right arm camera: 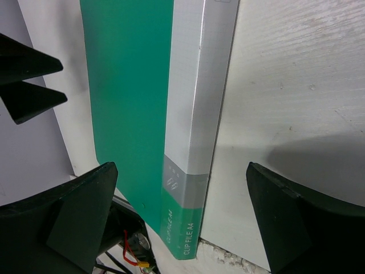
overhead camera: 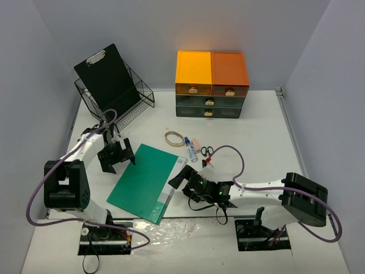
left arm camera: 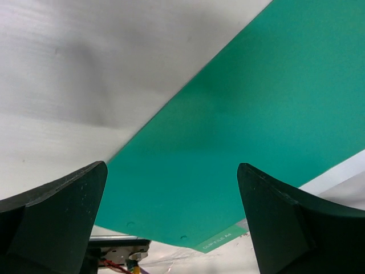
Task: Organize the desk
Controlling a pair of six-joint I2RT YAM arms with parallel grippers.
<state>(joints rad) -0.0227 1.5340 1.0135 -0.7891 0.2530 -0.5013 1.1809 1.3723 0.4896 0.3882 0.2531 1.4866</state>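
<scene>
A green clip file [overhead camera: 144, 180] lies flat on the white desk [overhead camera: 256, 137] near the front. My left gripper [overhead camera: 118, 157] is open at the file's upper left edge; the left wrist view shows the green cover [left arm camera: 239, 131] between its fingers [left arm camera: 54, 222]. My right gripper [overhead camera: 181, 178] is open at the file's right edge; the right wrist view shows the grey and green spine [right arm camera: 197, 125] between its fingers [right arm camera: 74, 217]. Neither gripper holds anything.
A black wire rack [overhead camera: 117, 94] with a black clipboard [overhead camera: 106, 73] stands back left. Orange and dark drawer boxes [overhead camera: 210, 84] stand at the back. A roll of tape, eraser [overhead camera: 195, 142], glue bottle [overhead camera: 190, 151] and scissors [overhead camera: 207, 151] lie mid-desk.
</scene>
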